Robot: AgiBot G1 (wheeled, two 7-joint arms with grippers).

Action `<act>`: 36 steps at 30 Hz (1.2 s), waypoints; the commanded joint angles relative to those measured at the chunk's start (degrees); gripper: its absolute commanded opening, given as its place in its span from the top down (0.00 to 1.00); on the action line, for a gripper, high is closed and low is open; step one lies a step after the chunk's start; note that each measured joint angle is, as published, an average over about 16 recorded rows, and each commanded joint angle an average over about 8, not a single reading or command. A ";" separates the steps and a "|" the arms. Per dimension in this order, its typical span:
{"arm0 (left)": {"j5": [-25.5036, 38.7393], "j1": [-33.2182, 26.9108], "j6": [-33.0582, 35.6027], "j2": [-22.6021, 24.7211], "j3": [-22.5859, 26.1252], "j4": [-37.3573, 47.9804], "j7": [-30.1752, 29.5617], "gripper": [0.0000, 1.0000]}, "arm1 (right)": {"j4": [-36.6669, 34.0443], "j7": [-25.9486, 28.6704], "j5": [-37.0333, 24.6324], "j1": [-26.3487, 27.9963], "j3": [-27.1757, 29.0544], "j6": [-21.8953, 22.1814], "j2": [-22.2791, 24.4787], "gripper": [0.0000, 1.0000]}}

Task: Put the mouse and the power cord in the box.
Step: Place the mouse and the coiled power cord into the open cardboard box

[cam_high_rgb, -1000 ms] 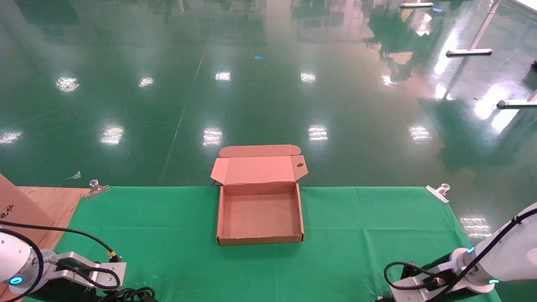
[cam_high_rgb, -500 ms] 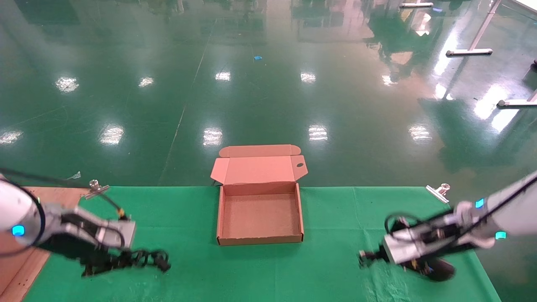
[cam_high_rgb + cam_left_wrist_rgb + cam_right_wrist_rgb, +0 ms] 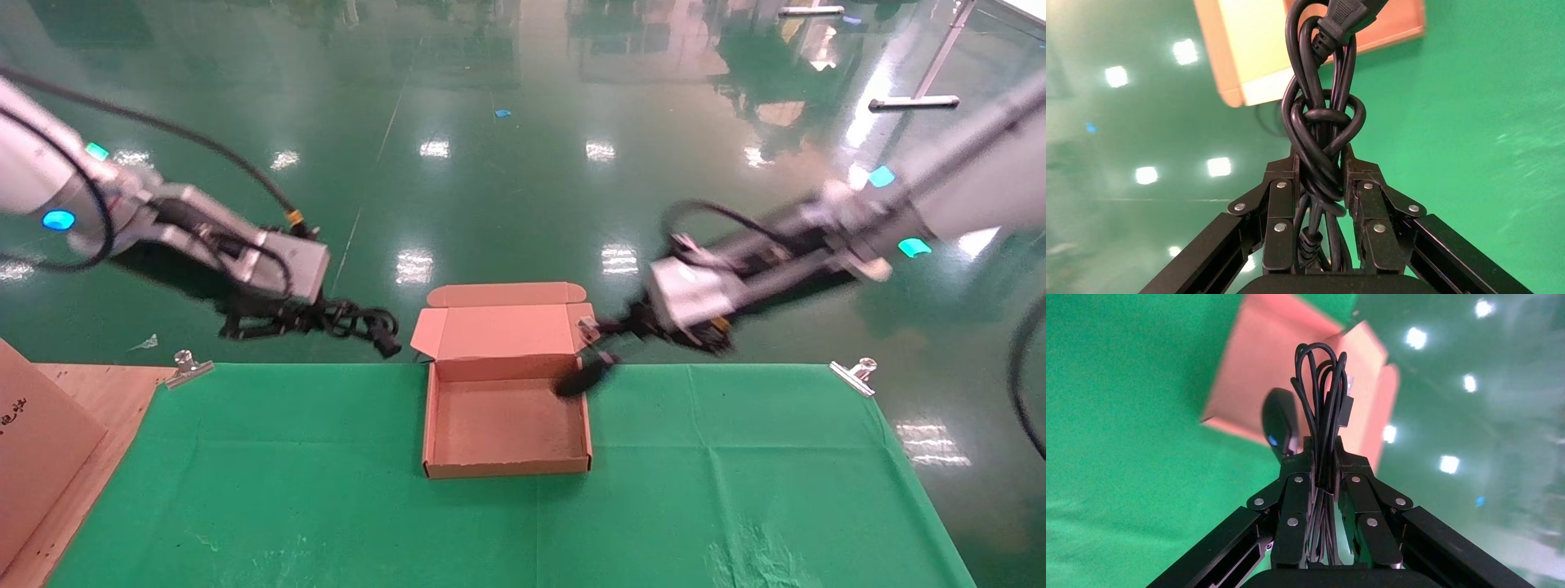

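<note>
- Head view: the box [image 3: 507, 425] sits centre frame on the green cloth [image 3: 327, 490], its flap lid [image 3: 504, 330] thrown back and its floor bare, so neither item is in yet. The left gripper [image 3: 245, 325], at left of centre and above the cloth's far edge, carries the power cord [image 3: 347, 320], whose plug end trails toward the box's upper-left corner. The right gripper [image 3: 621, 331] comes in from the right. Below it the mouse [image 3: 578, 380] dangles right at the box's right wall — over the rim, I think, though the blur leaves that unsure.
- Left wrist view: the left gripper [image 3: 1321, 184] is clamped on the power cord [image 3: 1321, 135] across its knotted middle. That hold keeps the loops in one bundle, so the cord should go down as a lump rather than uncoil. The box [image 3: 1254, 55] shows at the upper centre of the frame, beyond the plug.
- Right wrist view: the right gripper [image 3: 1322, 471] pinches the mouse's bundled thin cable, not its body. The mouse [image 3: 1280, 425], with its blue mark, therefore hangs free beside the pads, left of centre. The box [image 3: 1291, 373] lies behind it — a hold that lets the body be lowered in first, with the cable following.
</note>
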 commanded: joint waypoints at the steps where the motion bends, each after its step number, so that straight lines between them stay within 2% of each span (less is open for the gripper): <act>1: 0.65 -1.37 -0.32 1.02 0.28 -1.70 -0.86 1.00 | 0.79 1.41 0.12 1.67 0.14 0.21 -1.89 1.00; 8: -0.73 -2.39 -3.40 3.54 -0.88 1.05 0.54 1.00 | 4.13 4.66 0.33 2.21 -0.74 3.08 -4.85 1.00; 21: -2.41 -2.79 -6.39 7.13 -1.94 8.29 6.31 1.00 | 9.98 9.01 3.05 -0.22 -4.50 5.48 -4.98 1.00; 24: -3.59 -1.43 -8.42 7.75 -2.67 8.12 9.76 1.00 | 10.40 9.46 3.96 -0.11 -5.24 5.77 -4.90 1.00; 30: -8.87 5.35 -19.27 8.16 -6.33 7.48 19.37 1.00 | 9.79 9.29 5.88 1.03 -6.06 5.45 -4.54 1.00; 36: -14.19 13.52 -32.21 9.38 -9.85 7.19 24.54 1.00 | 7.88 7.68 7.56 1.78 -6.20 4.27 -3.92 1.00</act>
